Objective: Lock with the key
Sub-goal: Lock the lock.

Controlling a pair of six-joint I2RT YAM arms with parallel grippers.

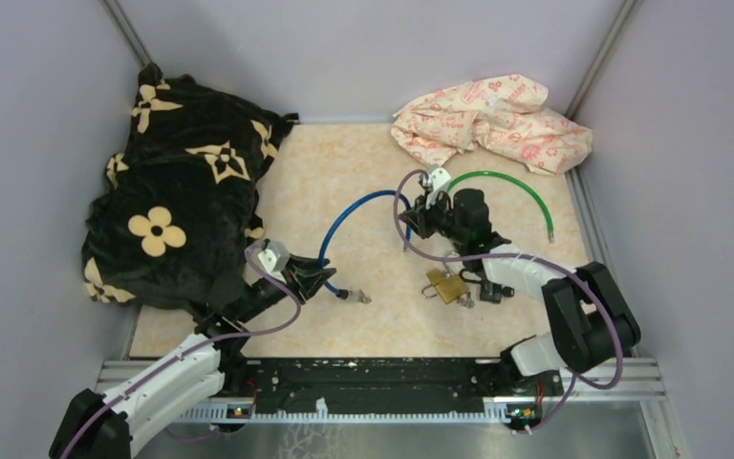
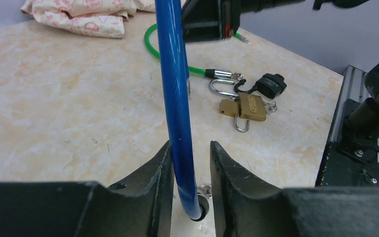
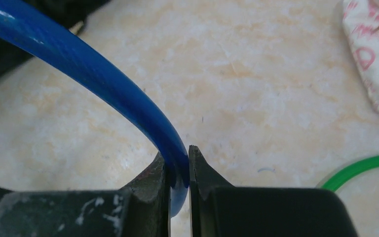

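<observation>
- Left gripper (image 1: 328, 277) (image 2: 190, 148): sits well above the table (image 1: 344, 153) just left of its centre. Its fingers (image 2: 160, 173) straddle the blue cable (image 1: 349, 207) (image 2: 175, 74) close to one end. They are only slightly parted. The wrist view shows one finger against the cable and a thin gap at the other, so nothing is clamped.
- Right gripper (image 1: 411, 225) (image 3: 178, 153): is near the table centre. Its fingers (image 3: 200, 170) are pinched tight on the blue cable (image 3: 94, 74) with no gap showing.
- Blue cable: arches up off the table between the two grippers. Its metal tip (image 1: 354, 296) hangs in the air just beyond the left gripper.
- Brass padlocks (image 1: 449, 285) (image 2: 250, 106): lie flat on the table near the front edge, just beside the right arm and apart from both grippers. At least one shackle stands open.
- Black-cased piece (image 1: 493, 292) (image 2: 270, 85): lies just beside the padlocks. Whether it carries the key cannot be told.
- Green cable (image 1: 507, 180) (image 2: 150, 47) (image 3: 360, 168): curves across the table's right rear.
- Printed cloth (image 1: 492, 120) (image 2: 79, 17) (image 3: 370, 54): is bunched at the far right corner.
- Black flowered blanket (image 1: 182, 191): is heaped along the left side.
</observation>
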